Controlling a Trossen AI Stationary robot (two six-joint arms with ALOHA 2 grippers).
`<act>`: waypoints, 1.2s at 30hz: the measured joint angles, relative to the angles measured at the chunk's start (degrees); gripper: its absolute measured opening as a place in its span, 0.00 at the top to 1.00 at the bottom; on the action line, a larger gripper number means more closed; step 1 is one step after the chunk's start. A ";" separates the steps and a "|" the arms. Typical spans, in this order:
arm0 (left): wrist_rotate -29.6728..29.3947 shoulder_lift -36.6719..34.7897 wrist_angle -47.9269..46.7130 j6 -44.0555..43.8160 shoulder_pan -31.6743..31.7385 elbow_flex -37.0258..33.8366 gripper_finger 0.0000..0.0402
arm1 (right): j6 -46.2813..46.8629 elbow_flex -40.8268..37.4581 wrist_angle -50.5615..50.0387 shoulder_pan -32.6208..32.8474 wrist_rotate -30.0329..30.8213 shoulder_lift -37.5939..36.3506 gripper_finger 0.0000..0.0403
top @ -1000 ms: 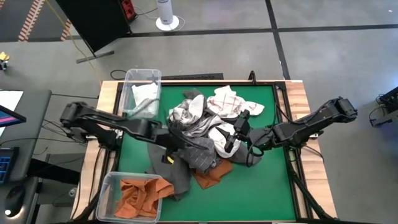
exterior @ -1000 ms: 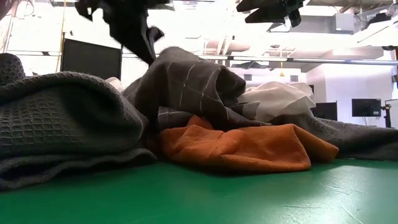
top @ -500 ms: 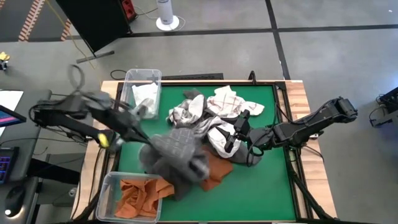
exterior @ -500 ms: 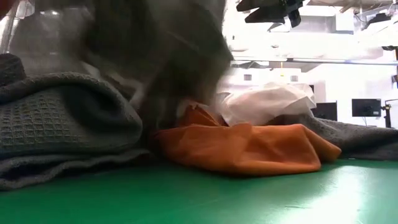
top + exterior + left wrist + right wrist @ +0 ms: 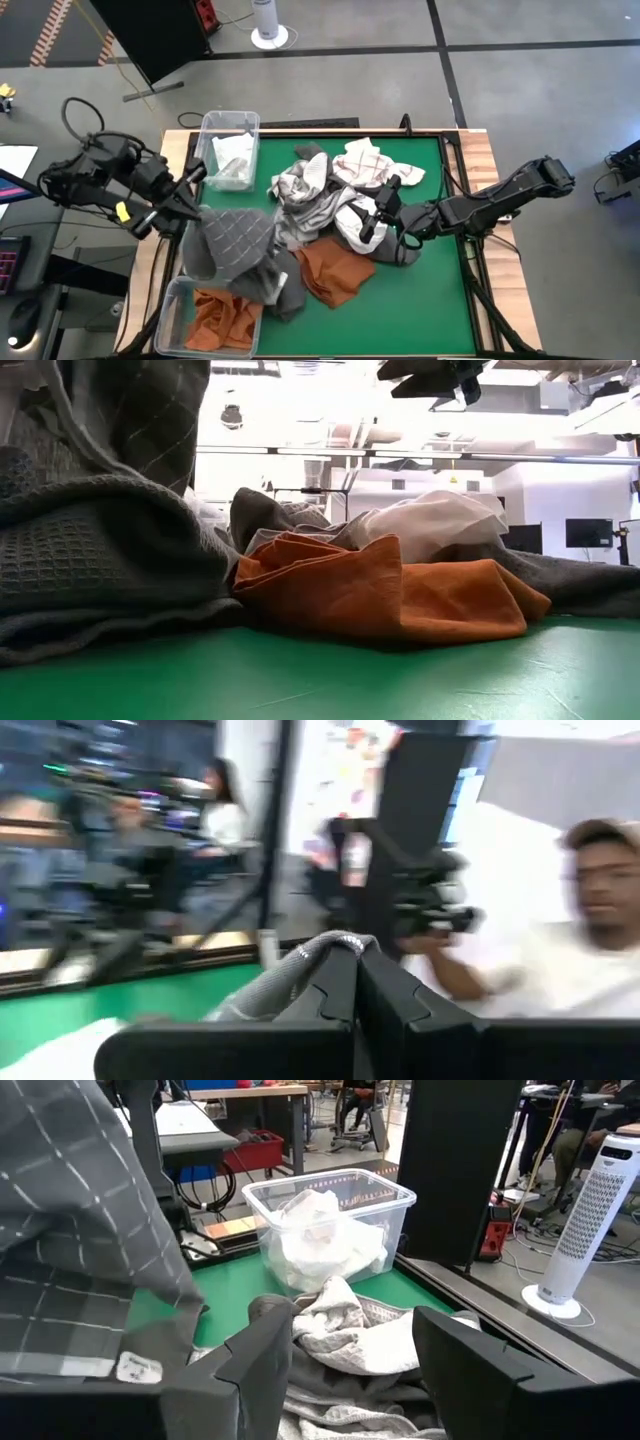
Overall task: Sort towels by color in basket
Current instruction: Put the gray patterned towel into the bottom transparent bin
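The left gripper (image 5: 190, 190), at the left of the high view by the table's left edge, is pressed together on a corner of a dark grey towel (image 5: 235, 240); the left wrist view shows a fold of that cloth (image 5: 300, 965) pinched between its fingers. The towel hangs and drapes down toward the lower right, its trailing end lying over the rim of the near bin (image 5: 172, 310), which holds orange cloth (image 5: 222, 312). A second bin (image 5: 228, 125) at the upper left holds white cloth.

The step in hand looks like carrying the grey towel clear of the pile (image 5: 330, 195) at frame centre. To do it well, the pinch should hold firm, since only a small fold is gripped. Lifting higher before travelling would stop the tail from dragging the orange towel (image 5: 335, 275) beside it, or from spilling into the orange bin, where grey does not belong. No grey bin shows, so the drop place cannot be told; it should be picked before release.

The right gripper (image 5: 378, 215) sits right of centre, over the pile's right side, fingers spread and holding nothing; the right wrist view shows grey and white cloth (image 5: 350, 1320) between them. It should wait until the left arm is clear.
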 joint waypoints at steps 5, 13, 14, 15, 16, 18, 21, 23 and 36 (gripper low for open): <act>11.50 1.43 -0.59 -5.93 -0.02 0.01 1.00 | 0.00 0.00 0.18 -0.02 0.00 0.88 0.42; 16.05 5.34 -13.58 -11.48 -3.52 -0.01 1.00 | 2.40 -0.04 -2.02 -1.18 -0.20 0.90 0.42; 16.07 6.27 -14.72 -12.25 -4.86 -0.02 1.00 | 2.42 -0.04 -2.00 -1.31 -0.20 0.89 0.42; 16.08 7.34 -15.43 -13.27 -6.32 -0.02 1.00 | 2.51 -0.04 -2.05 -1.41 -0.20 0.87 0.42; 16.04 8.42 -15.53 -14.43 -7.90 -0.02 1.00 | 2.68 -0.04 -2.26 -1.42 -0.20 0.87 0.42; 16.02 10.63 -14.09 -16.50 -11.00 -0.02 1.00 | 2.97 -0.04 -2.85 -1.49 -0.17 0.90 0.42; 15.94 13.63 -10.16 -19.25 -15.23 -0.09 1.00 | 3.60 -0.04 -2.97 -1.52 -0.15 0.90 0.42; 15.65 15.11 -7.27 -21.28 -18.11 -0.06 1.00 | 3.93 -0.04 -3.29 -1.49 -0.17 0.90 0.42; -10.82 27.29 -24.55 -27.40 -34.32 -0.02 1.00 | 6.03 -0.04 -4.39 -1.49 -0.13 0.90 0.42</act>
